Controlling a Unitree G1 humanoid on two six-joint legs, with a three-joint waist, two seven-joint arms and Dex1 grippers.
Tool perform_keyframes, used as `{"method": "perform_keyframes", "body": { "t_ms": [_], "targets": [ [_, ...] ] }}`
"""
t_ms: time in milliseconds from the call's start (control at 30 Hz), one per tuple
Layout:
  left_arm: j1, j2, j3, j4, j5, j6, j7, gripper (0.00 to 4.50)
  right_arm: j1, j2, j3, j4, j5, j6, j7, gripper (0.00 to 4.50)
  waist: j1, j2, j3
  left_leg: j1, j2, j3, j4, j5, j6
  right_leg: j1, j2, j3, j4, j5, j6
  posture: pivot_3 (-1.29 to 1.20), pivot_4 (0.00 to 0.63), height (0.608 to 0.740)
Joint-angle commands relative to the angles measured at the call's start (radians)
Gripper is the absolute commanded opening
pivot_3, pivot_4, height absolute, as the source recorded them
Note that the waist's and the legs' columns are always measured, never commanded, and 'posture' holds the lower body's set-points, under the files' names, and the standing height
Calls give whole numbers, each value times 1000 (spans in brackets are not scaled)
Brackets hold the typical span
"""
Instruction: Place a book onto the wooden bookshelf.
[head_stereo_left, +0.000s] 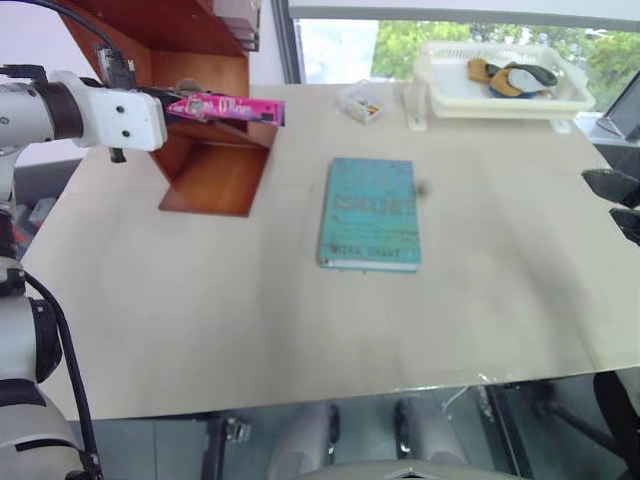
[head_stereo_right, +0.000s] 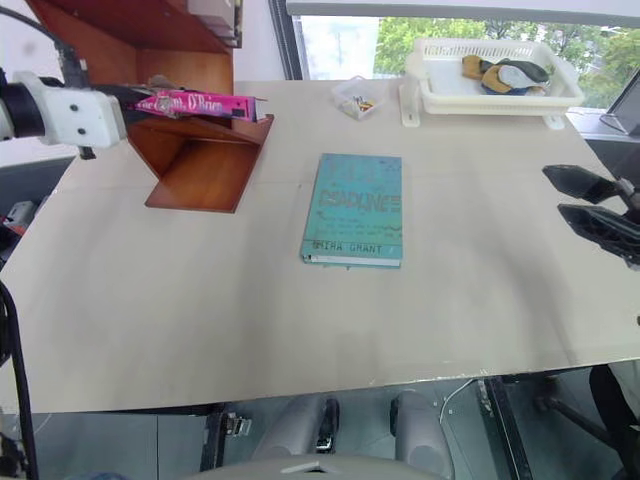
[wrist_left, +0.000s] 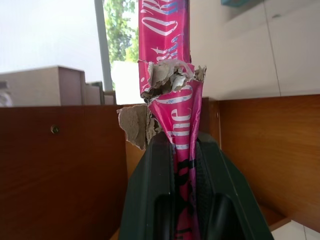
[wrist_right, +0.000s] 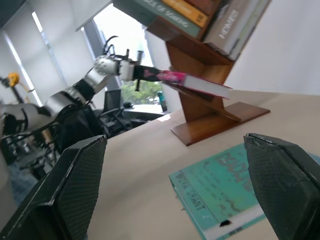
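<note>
Book: the book (head_stereo_right: 200, 104) is a bright pink hardcover with white lettering on its spine, held roughly level and edge-on at the wooden bookshelf, over its lower slanted board; from the right wrist view it lies along that board, though contact cannot be told.
Book damage: in the left wrist view its spine is torn near the grip, with ragged grey paper fibres sticking out.
Left gripper: the left gripper (wrist_left: 184, 200) has its two black fingers pressed together on the pink book's spine end, pinching it.
Wooden bookshelf: the wooden bookshelf (head_stereo_right: 195, 165) is reddish-brown polished wood with a smooth sheen, made of slanted zigzag boards on a flat base, standing at the far left corner of the table.
Shelf contents: the right wrist view shows several other books (wrist_right: 220, 15) leaning on an upper slanted board, spines outward.
Table: the table (head_stereo_left: 300, 340) has a pale, matte, flat top of light wood tone.
Teal book: a teal-green book (head_stereo_left: 368, 213) lies flat in the middle of the table, cover up, rectangular, well apart from the shelf.
Right gripper: the right gripper (wrist_right: 177, 185) hangs above the table's right side with its textured black fingers spread wide and nothing between them.
White basket: a white plastic slatted basket (head_stereo_right: 440, 95) sits at the far right edge, holding tan, dark and pale items piled together (head_stereo_right: 505, 74).
Small box: a small clear plastic box (head_stereo_right: 358, 100) with tiny coloured bits inside sits just beside the basket.
</note>
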Motion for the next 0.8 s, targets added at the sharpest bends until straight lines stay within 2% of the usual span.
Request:
{"method": "perform_keyframes", "body": {
  "t_ms": [33, 67, 167, 333, 400, 433, 667, 800],
  "targets": [
    [-52, 3, 0, 51, 37, -34, 50, 128, -47, -27, 21, 23, -11, -7, 76, 4500, -1, 0, 0, 0, 0, 0, 0, 0, 0, 0, 0, 0, 1, 0, 0, 0, 150, 740],
    [-61, 0, -4, 66, 43, -41, 59, 128, -55, -28, 28, 30, -14, -9, 79, 4500, -1, 0, 0, 0, 0, -1, 0, 0, 0, 0, 0, 0, 1, 0, 0, 0, 150, 740],
    [-83, -10, -8, 108, 52, -65, 89, 1456, -68, -27, 46, 47, -24, -20, 82, 4500, -1, 0, 0, 0, 0, 0, 0, 0, 0, 0, 0, 0, 1, 0, 0, 0, 150, 740],
    [-101, 3, -3, 154, 68, -85, 126, 3295, -66, -27, 52, 69, -36, -36, 82, 4500, 0, 0, 0, -1, 0, 0, 0, 0, 0, -1, 0, 0, 1, 0, 0, 0, 150, 740],
    [-110, 14, 1, 160, 67, -90, 127, 4305, -66, -32, 47, 78, -38, -39, 83, 4500, 0, 0, 0, -1, 0, 0, 0, 0, 0, -1, 0, 0, 1, 0, 0, 0, 150, 740],
    [-115, 21, 3, 162, 69, -91, 129, 4479, -66, -35, 44, 82, -39, -41, 83, 4500, -1, 0, 0, -1, 0, 0, 0, 0, 0, -1, 0, 0, 1, 0, 0, 0, 150, 740],
    [-140, 80, 11, 152, 74, -73, 127, 4479, -54, -48, 31, 93, -36, -45, 83, 4500, -2, 0, 0, -1, 0, 0, 0, 0, 0, -1, 0, 0, 1, 0, 0, 0, 150, 740],
    [-108, 109, 26, 112, 27, -41, 71, 4479, -47, -50, 27, 90, -33, -39, 82, 4500, -2, 0, 0, -1, 0, 0, 0, 0, 0, -1, 0, 0, 1, 0, 0, 0, 150, 740]
  ]
}}
